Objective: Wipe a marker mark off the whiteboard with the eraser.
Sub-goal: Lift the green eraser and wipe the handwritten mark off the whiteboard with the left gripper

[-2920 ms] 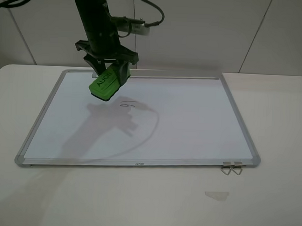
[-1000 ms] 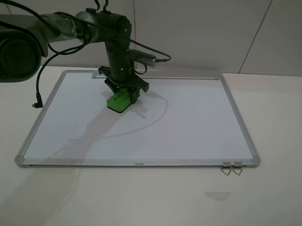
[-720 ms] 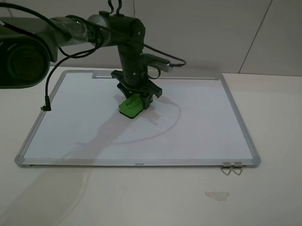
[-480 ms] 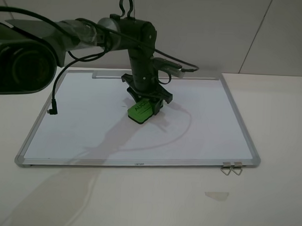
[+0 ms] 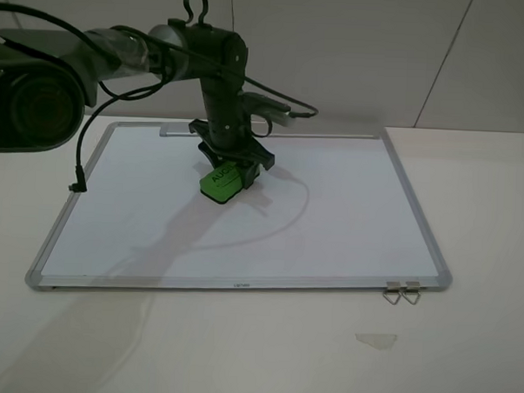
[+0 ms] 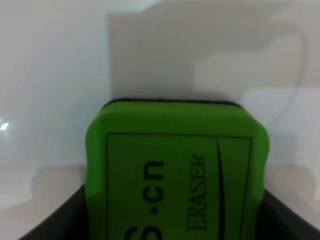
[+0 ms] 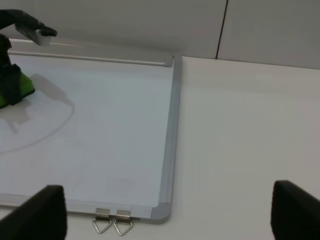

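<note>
The bright green eraser [image 5: 219, 184] lies flat against the whiteboard [image 5: 348, 218], in the board's upper middle. My left gripper [image 5: 229, 169] is shut on it from above. The left wrist view is filled by the eraser [image 6: 175, 170], with a dark finger [image 6: 60, 222] on each side of it and bare white board beyond. No marker mark shows anywhere on the board; anything under the eraser is hidden. My right gripper [image 7: 165, 215] is open and holds nothing, with its fingers [image 7: 35, 212] wide apart off to the side of the whiteboard. The exterior high view does not show it.
Two small metal clips [image 5: 401, 292] hang on the board's near right corner, also seen as clips [image 7: 112, 221] in the right wrist view. A scrap of clear tape [image 5: 376, 340] lies on the table in front. A loose cable end [image 5: 74, 188] dangles over the board's left edge.
The eraser came down from the air onto the scribble, slid right across the board, then came back left. The black scribble seen at first no longer shows.
</note>
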Controlling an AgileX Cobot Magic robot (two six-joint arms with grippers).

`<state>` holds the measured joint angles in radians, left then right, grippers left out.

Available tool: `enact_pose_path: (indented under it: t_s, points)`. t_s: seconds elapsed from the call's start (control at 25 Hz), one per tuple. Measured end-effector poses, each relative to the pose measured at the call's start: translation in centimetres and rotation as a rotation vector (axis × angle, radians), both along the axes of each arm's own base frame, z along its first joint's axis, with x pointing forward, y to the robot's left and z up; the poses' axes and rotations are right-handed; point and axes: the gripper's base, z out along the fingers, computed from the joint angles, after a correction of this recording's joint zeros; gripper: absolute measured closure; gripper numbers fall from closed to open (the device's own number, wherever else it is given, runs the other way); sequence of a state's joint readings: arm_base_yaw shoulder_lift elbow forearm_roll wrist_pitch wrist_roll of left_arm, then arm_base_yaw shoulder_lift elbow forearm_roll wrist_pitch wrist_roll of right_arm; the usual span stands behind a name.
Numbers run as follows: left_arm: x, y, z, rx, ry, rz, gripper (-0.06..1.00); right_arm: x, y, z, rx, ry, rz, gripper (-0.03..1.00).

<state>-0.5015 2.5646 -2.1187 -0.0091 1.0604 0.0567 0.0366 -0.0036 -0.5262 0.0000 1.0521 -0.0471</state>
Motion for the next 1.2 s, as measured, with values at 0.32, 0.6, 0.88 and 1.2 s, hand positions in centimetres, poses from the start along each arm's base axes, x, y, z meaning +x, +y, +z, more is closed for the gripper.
enact_pose_path:
  t_s: [0.32,0.6,0.88,1.2]
  points:
    - [1.0,2.2,0.0,0.003,0.01,0.038,0.35,0.0,0.0,0.0,0.0,0.0,0.0,0.15]
    - [-0.4,-0.5,0.0,-0.011,0.016,-0.088,0.35,0.0,0.0,0.0,0.0,0.0,0.0,0.15]
    - [-4.0,-6.0,0.0,-0.048,0.035,-0.218,0.35,0.0,0.0,0.0,0.0,0.0,0.0,0.15]
    - [-3.1,-5.1,0.0,-0.064,0.026,-0.161,0.35,0.0,0.0,0.0,0.0,0.0,0.0,0.15]
